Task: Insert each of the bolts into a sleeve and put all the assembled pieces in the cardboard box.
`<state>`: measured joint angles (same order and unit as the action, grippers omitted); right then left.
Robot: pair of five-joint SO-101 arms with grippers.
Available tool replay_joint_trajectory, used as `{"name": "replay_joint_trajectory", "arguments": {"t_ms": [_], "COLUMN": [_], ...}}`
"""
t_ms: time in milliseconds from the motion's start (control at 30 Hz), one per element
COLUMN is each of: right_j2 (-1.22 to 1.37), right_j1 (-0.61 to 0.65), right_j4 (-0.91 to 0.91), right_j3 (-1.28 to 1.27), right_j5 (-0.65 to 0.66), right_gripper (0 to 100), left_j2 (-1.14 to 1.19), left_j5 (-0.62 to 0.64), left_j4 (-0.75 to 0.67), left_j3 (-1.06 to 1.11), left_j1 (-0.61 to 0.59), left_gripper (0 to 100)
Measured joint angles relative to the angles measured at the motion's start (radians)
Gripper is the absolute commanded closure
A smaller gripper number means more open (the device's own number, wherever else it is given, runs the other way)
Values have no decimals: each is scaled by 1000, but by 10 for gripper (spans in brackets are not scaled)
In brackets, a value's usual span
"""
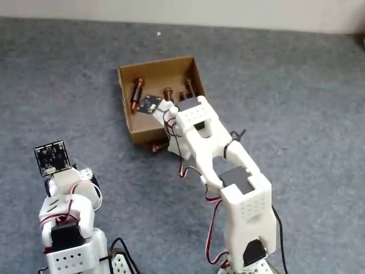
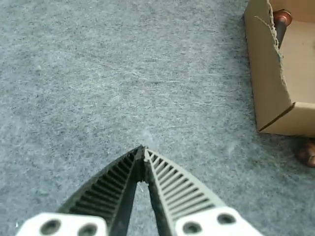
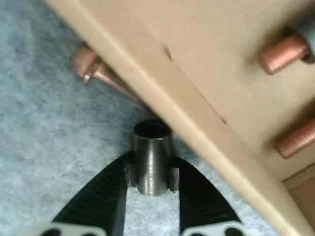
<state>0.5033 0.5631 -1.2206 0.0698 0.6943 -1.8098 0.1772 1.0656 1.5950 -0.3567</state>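
My right gripper [image 3: 152, 173] is shut on a dark sleeve [image 3: 153, 156], held upright just outside the near wall of the cardboard box [image 3: 147, 73]. A copper bolt [image 3: 92, 69] lies on the carpet against that wall, also seen as the bolt [image 1: 158, 147] and the bolt [image 2: 307, 152]. Inside the box [image 1: 126, 97] lie several assembled pieces, among them one [image 1: 137, 91] and copper ends [image 3: 285, 51]. My left gripper [image 2: 142, 150] is shut and empty over bare carpet, well away from the box [image 2: 273, 83]. The right arm [image 1: 197, 123] hangs over the box's near edge.
Grey carpet covers the whole surface. The left arm [image 1: 68, 194] sits at the lower left, with open carpet between it and the box. Red and black cables [image 1: 214, 228] trail beside the right arm's base.
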Motion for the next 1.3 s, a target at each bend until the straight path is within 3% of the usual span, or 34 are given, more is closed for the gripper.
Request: {"name": "replay_joint_trajectory", "arguments": {"t_ms": [267,633,900,1067,1300], "right_j2": [-272,-810,-980,-1046,-1168], "right_j1": [28,26,-110,-207,-236], "right_j4": [-18,-21,-14,109,284], "right_j3": [-126,-466,-623,-772,-973], "right_j5": [-6,-190,-287,-364,-445], "right_gripper": [994,994,994,994,994], "left_j2": [0,0,0,0,0], "left_j5": [0,0,0,0,0], "left_j4": [0,0,0,0,0], "left_j3": [0,0,11,14,-18], "left_j1": [0,0,89,183,193], "left_gripper": [994,993,993,993,994]}}
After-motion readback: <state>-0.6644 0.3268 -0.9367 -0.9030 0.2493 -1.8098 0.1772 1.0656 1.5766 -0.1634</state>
